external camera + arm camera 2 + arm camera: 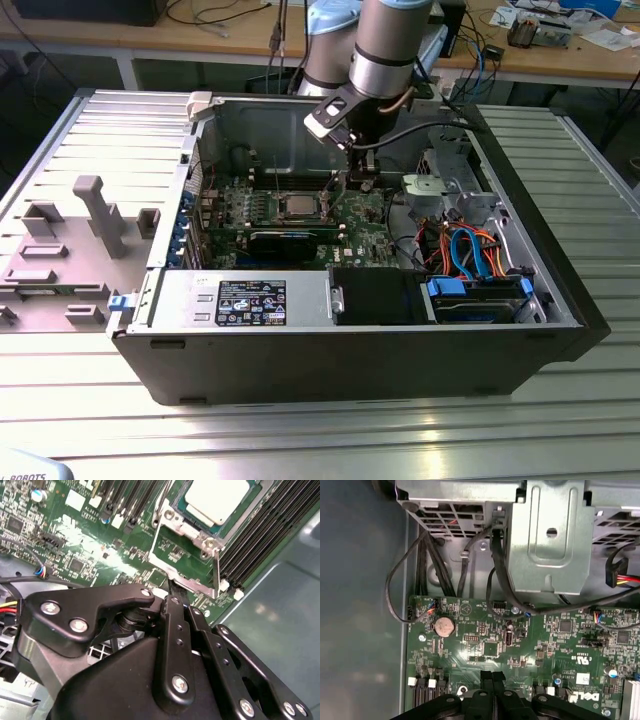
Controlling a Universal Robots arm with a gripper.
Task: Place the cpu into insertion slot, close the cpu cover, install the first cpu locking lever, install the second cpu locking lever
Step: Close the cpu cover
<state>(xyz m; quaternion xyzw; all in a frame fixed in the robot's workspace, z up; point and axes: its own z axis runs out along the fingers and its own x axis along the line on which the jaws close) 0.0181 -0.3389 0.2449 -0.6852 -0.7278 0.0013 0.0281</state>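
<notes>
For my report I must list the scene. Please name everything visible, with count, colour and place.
computer case: one, dark grey, open, on the ribbed metal table
circuit board: one, green, inside the case
cpu: one, silvery, seated in the insertion slot
cpu cover: one, silvery, swung open beside the cpu
power supply: one, silvery with black label, inside the case
cables: several, blue and orange, exterior view's right
fixture tray: one, grey, exterior view's left
arm: one, silver-grey, above the case
pincer: one, black, shut, tip at the cover's edge
</notes>
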